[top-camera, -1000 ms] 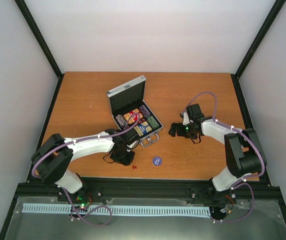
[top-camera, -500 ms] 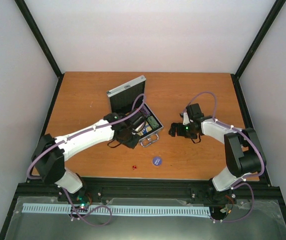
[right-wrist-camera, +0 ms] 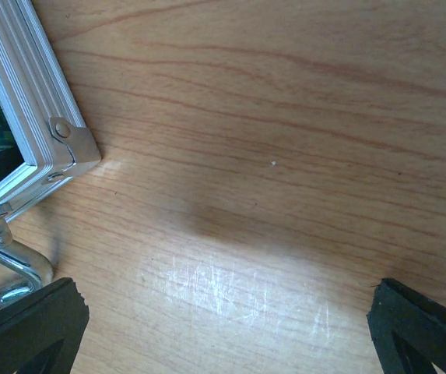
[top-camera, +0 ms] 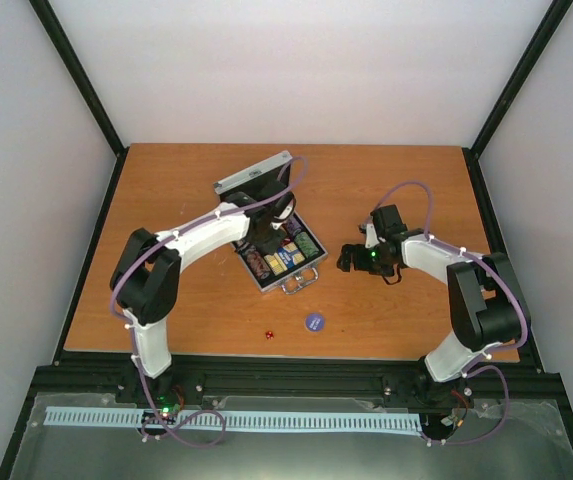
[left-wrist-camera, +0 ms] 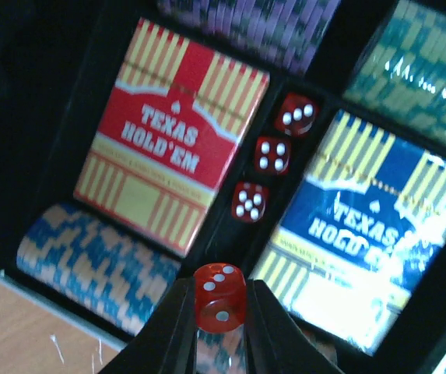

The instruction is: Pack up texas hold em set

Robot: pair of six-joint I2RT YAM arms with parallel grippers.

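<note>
The silver aluminium case point(top-camera: 256, 180) lies open on the table with its lid up. My left gripper point(top-camera: 270, 243) hovers over its tray, shut on a red die point(left-wrist-camera: 219, 296). Below it in the left wrist view are three red dice point(left-wrist-camera: 272, 153) in the centre slot, the red card box point(left-wrist-camera: 172, 132), a blue card box point(left-wrist-camera: 370, 234), and blue point(left-wrist-camera: 90, 261), purple point(left-wrist-camera: 246, 31) and green point(left-wrist-camera: 417, 70) chip stacks. Another red die point(top-camera: 269, 334) and the blue-purple disc point(top-camera: 314, 321) lie on the table in front of the case. My right gripper point(top-camera: 349, 261) is open and empty, right of the case.
The right wrist view shows the case's corner point(right-wrist-camera: 28, 148) and metal handle point(right-wrist-camera: 5, 265) at the left, with bare wood between my wide-spread fingers point(right-wrist-camera: 28, 327). Black frame posts and white walls bound the table point(top-camera: 416, 190).
My left arm has swung from the table's front, near the loose die, up over the open case, with a red die in its jaws. The right arm has not moved.
</note>
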